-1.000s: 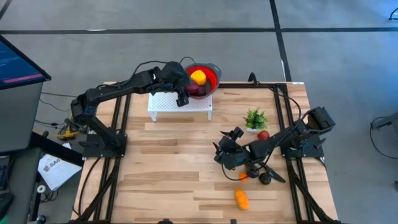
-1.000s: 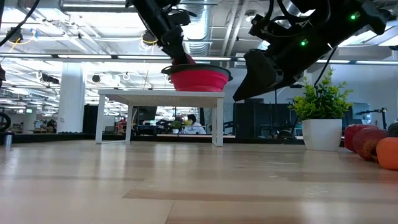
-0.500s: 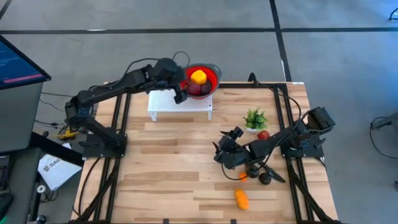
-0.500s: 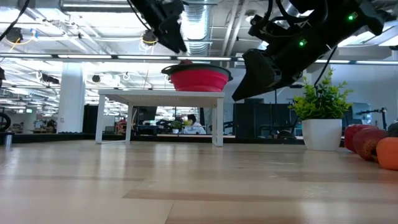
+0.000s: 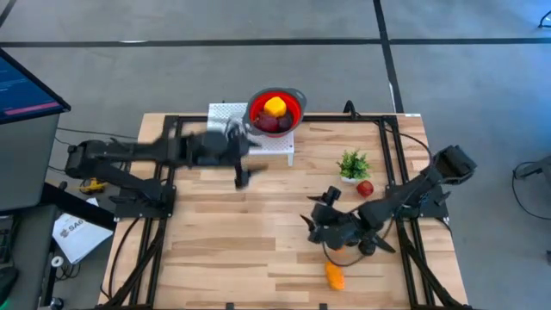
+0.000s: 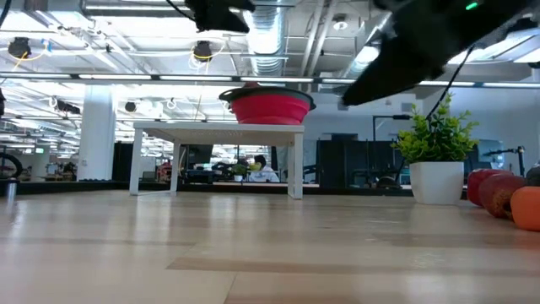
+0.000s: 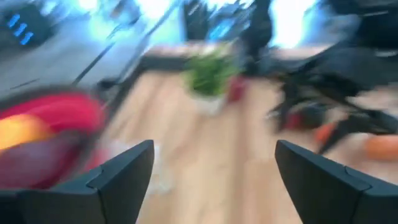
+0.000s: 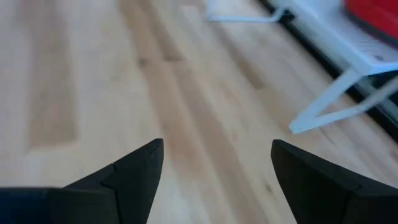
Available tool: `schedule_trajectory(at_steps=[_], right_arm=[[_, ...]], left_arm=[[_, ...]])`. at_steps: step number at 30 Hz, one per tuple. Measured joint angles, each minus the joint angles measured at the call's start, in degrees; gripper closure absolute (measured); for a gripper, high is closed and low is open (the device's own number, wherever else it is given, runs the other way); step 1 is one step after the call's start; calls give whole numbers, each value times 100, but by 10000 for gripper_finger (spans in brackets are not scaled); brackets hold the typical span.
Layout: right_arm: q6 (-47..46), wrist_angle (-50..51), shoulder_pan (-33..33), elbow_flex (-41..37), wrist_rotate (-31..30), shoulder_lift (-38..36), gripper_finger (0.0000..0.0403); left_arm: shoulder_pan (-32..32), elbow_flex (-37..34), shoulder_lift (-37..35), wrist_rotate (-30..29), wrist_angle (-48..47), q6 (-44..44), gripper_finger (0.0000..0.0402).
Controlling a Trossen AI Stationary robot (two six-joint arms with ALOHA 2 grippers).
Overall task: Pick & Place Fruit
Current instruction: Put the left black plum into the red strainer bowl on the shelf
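A red bowl (image 5: 275,112) stands on a white stand (image 5: 225,146) at the table's far edge and holds a yellow fruit (image 5: 274,106) and a dark red fruit (image 5: 275,124). My left gripper (image 5: 241,168) hangs open in front of the stand, blurred, with nothing between its fingers (image 7: 124,171). My right gripper (image 5: 318,226) is open over bare wood (image 8: 186,124) right of centre. Beside it lie an orange fruit (image 5: 334,275), a dark fruit (image 5: 368,247) and a red fruit (image 5: 365,188).
A small green plant in a white pot (image 5: 353,164) stands near the red fruit, right of the stand. A black frame (image 5: 379,120) runs round the table's edges. The wood between the two arms and toward the near left lies bare.
My left gripper has swung away from the bowl toward the table's near side, turning as it went, and is now blurred in front of the stand. My right gripper has shifted a little toward the near edge and risen.
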State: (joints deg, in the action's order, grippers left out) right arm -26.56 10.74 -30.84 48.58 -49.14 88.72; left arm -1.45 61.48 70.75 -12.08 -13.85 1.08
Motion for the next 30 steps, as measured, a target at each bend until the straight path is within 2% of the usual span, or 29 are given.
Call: schedule_trajectory(at_steps=[2, 7, 10, 12, 18, 26, 30], right_arm=[[106, 353, -281, -2, 384, -220, 111], [-11, 1311, -871, 0, 2003, -628, 111], [-439, 2064, -1098, 0, 2808, -705, 111], [-740, 2477, -1265, 0, 3059, -698, 111], [-1041, 3161, -1584, -2, 2985, -555, 111], [-1085, 3486, -1673, 26, 2813, 241, 111], [-1448, 3656, -1652, 155, 2665, 673, 113]], left_arm=[[459, -651, -40, -8, 1011, -95, 83], [1361, -2034, 201, -12, 3615, -328, 96], [1712, -2622, 526, -21, 4807, -543, 101], [1871, -2854, 741, -98, 5362, -697, 101], [2033, -3080, 1332, -651, 5769, -1134, 101], [2021, -3078, 1752, -704, 5800, -1425, 100], [2018, -3078, 1752, -705, 5822, -1506, 100]])
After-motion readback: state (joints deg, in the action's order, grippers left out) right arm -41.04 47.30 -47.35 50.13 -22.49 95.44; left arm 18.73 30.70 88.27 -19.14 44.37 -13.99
